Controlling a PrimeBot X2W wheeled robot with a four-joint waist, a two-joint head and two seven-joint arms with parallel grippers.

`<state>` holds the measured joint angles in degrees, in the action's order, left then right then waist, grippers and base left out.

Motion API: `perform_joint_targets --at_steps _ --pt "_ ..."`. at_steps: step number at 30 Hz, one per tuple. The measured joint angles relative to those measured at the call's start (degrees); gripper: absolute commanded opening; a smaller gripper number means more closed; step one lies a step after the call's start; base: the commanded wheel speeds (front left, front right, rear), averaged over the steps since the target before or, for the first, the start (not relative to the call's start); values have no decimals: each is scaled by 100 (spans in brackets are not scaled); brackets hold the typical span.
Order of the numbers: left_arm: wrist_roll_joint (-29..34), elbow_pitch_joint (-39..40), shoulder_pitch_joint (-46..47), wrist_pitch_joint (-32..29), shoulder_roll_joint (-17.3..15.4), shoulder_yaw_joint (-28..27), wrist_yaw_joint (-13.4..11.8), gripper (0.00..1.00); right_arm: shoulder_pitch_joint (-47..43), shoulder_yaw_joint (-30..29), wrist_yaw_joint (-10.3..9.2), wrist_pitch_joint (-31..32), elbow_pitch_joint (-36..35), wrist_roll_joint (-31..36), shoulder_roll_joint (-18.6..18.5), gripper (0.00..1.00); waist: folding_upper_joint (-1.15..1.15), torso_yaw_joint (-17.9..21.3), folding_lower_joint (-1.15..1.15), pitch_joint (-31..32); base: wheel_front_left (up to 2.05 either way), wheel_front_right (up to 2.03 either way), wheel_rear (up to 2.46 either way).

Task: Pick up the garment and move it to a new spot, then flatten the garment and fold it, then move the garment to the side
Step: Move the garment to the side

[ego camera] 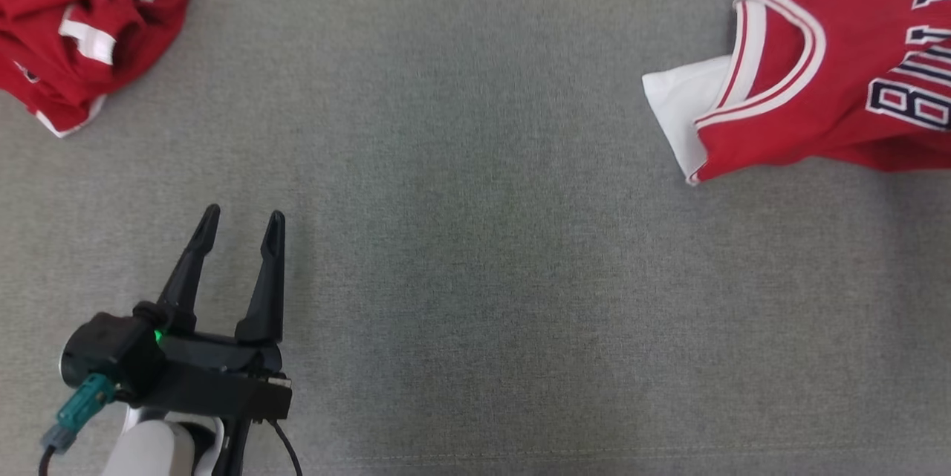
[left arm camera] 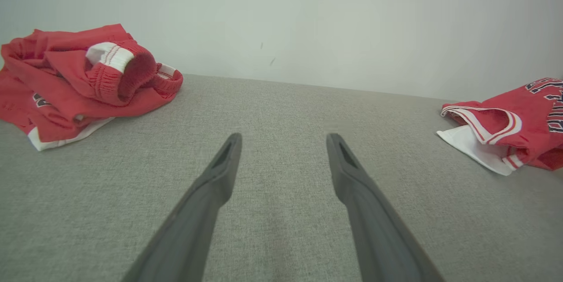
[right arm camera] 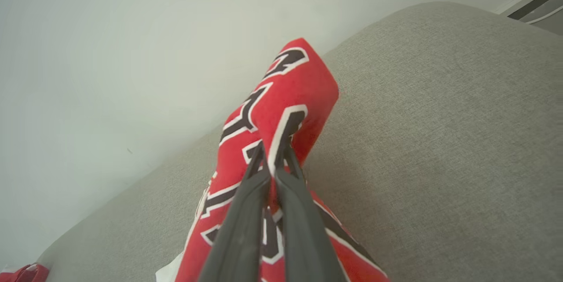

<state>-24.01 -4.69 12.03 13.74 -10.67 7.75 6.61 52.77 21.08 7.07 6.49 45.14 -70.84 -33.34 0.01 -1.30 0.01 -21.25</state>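
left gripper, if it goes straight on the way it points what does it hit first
Nothing soon: the left gripper points over bare grey surface, between the crumpled red garment and the jersey. Likely the pale wall beyond, though depth is unclear.

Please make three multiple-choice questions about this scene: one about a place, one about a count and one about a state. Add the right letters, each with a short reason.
1. Where in the head view does the crumpled red garment with white trim lie?
A. upper left
B. lower right
C. centre

2. How many red garments lie on the grey fabric surface?
A. one
B. two
C. four

3. In what state is the right gripper?
A. open wide above bare fabric
B. shut on the red jersey with dark lettering
C. shut on the crumpled garment

Answers:
1 A: the heap sits in the upper left corner.
2 B: one crumpled garment and one jersey are visible.
3 B: in the right wrist view the fingers are pinched together on the jersey's cloth.
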Motion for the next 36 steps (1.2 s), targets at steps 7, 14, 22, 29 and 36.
perform_joint_targets --at_steps 7,14,22,29,36 --pt "0 129 218 -48 -23 27 1 100 426 162 -90 -138 322 547 -314 0 0 60 0 -425 0 0 0" --pt "0 146 414 -53 -18 115 3 100 811 502 -412 -407 600 1247 -581 0 0 77 0 -843 0 0 0" --pt "0 94 564 -52 -12 175 44 100 1044 883 -892 -823 979 1964 -681 15 0 1 0 -1114 0 0 0" --pt "-2 -92 651 -48 3 190 44 100 1032 1045 -1077 -970 1403 2112 -459 100 0 -54 -1 -1015 0 0 0" --pt "-12 -361 654 -15 25 177 45 100 1032 1336 -1211 -1224 1631 2472 -196 100 0 -22 -1 -749 0 0 0"
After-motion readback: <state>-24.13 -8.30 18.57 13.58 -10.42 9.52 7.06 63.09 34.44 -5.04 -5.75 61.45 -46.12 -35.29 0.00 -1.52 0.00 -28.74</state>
